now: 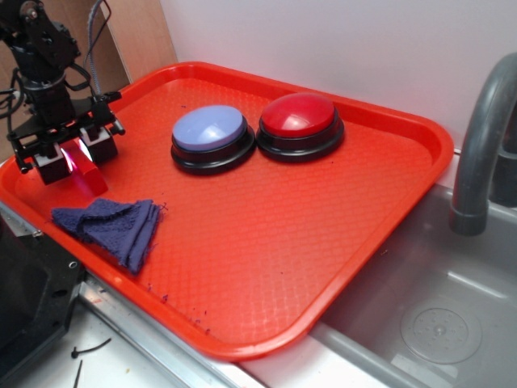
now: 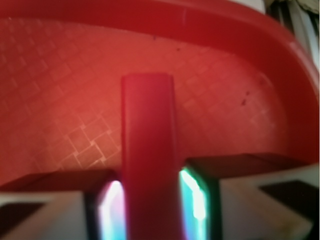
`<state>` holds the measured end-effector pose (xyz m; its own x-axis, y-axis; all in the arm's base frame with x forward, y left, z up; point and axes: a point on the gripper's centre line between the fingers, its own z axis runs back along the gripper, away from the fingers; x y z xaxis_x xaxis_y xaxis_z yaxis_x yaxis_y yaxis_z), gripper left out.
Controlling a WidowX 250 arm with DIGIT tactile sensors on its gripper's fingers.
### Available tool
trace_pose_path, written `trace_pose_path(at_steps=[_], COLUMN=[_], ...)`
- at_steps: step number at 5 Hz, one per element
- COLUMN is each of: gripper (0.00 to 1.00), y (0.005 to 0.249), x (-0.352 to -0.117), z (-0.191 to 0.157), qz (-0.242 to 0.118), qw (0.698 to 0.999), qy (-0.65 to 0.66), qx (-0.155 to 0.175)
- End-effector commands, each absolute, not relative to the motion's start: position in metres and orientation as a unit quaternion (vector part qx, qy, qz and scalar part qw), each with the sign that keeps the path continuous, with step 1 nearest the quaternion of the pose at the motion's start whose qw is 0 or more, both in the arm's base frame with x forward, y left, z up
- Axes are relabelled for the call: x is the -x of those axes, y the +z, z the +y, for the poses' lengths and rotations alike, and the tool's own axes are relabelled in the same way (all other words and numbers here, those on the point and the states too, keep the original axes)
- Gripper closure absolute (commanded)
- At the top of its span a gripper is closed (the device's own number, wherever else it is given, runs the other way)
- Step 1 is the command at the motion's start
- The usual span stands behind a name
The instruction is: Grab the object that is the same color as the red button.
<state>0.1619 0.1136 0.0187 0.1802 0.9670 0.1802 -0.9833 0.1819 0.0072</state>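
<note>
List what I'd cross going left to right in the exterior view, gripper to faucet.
Black gripper shut on the small red block → dark blue cloth → lilac-domed button → glossy red-domed button → grey faucet.

Gripper (image 1: 71,153) at the tray's left corner, pointing down, jaws closed on the red block (image 1: 83,164)

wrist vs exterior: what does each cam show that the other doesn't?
Wrist only: close view of the red block pinched between both fingers, with glowing pads against its sides. Exterior only: the red button, the lilac button, the blue cloth, the sink and the faucet. Both: the gripper shut on the block, over the red tray near its rim.
</note>
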Motion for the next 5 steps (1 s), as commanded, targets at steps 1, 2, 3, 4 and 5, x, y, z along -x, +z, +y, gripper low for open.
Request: trace_pose_path(at_steps=[1, 2, 3, 4, 5], gripper=[1.00, 1.00, 1.00, 1.00, 1.00], y=[0.047, 0.090, 0.132, 0.162, 0.178], x=[-0.158, -0.159, -0.157, -0.159, -0.166], z=[0.107, 0.089, 0.069, 0.045, 0.017], qz=[-0.059, -0.075, -0.066, -0.049, -0.053], qw=[0.814, 0.862, 0.911, 0.953, 0.973], qy=[0.578, 0.501, 0.403, 0.288, 0.209], qx=[-0.011, 0.013, 0.053, 0.080, 0.078])
